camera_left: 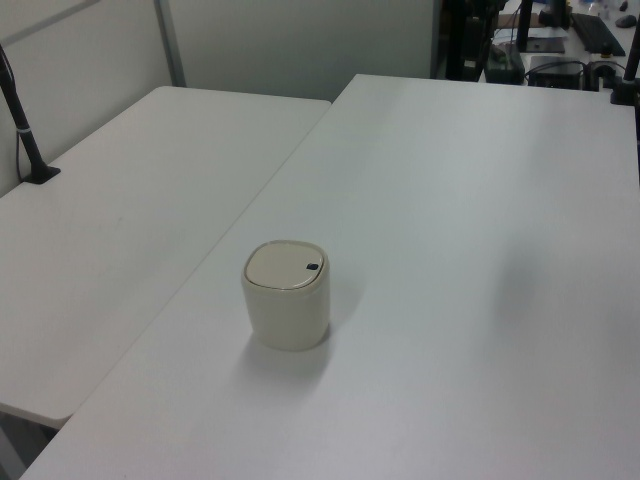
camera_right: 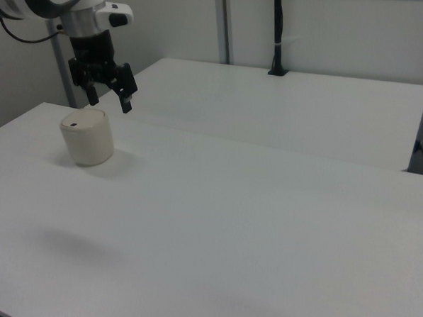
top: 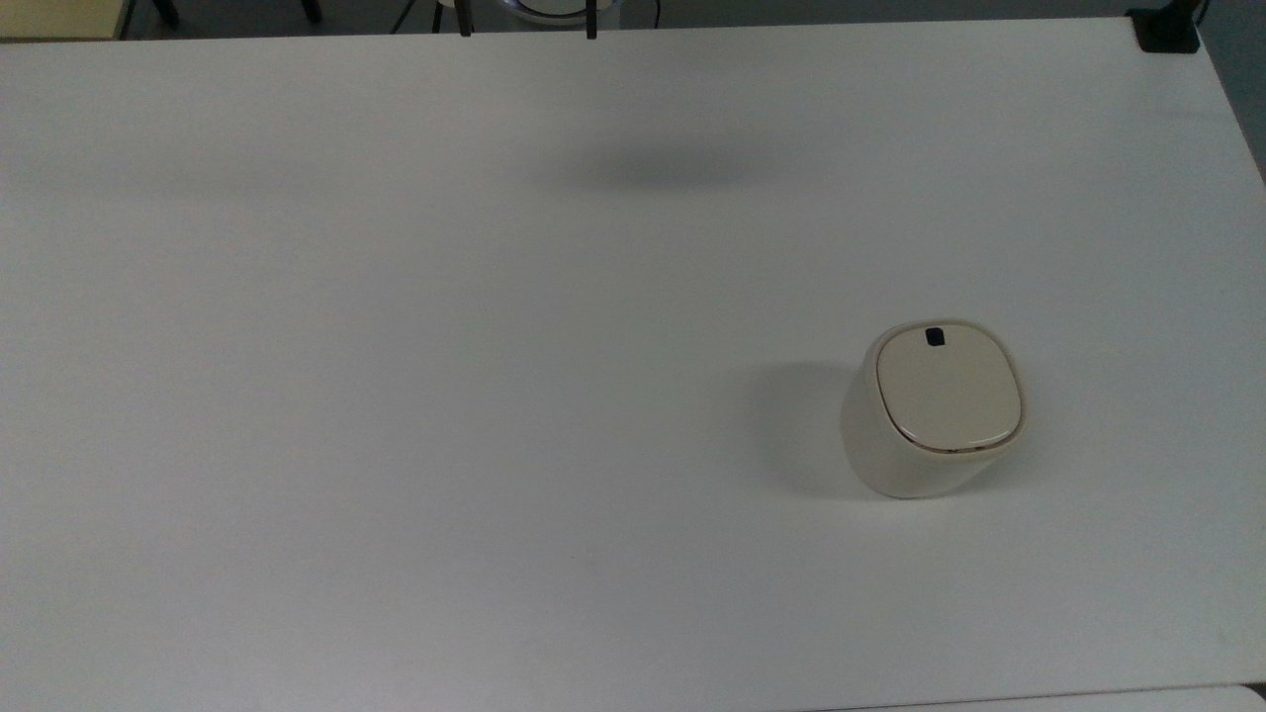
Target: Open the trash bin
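A cream trash bin (top: 930, 410) stands on the white table (top: 396, 346), right of middle in the top view. Its rounded lid (top: 948, 388) lies flat and closed, with a small black button (top: 935, 337) near the far rim. The same bin (camera_left: 287, 295) sits near the table's left edge in the left view. In the right view my gripper (camera_right: 106, 101) hangs open in the air with nothing in it, seen just above the bin (camera_right: 88, 136) but nearer the camera. Its two dark fingertips (top: 590, 25) poke in at the top view's upper edge, far from the bin.
A soft shadow (top: 653, 163) lies on the table's far middle. A second white table (camera_left: 120, 200) adjoins on the left view's left, with a black clamped post (camera_left: 25, 130). The same black post (camera_right: 277, 34) stands at the back of the right view. A black clamp (top: 1167, 30) grips the table's far right corner.
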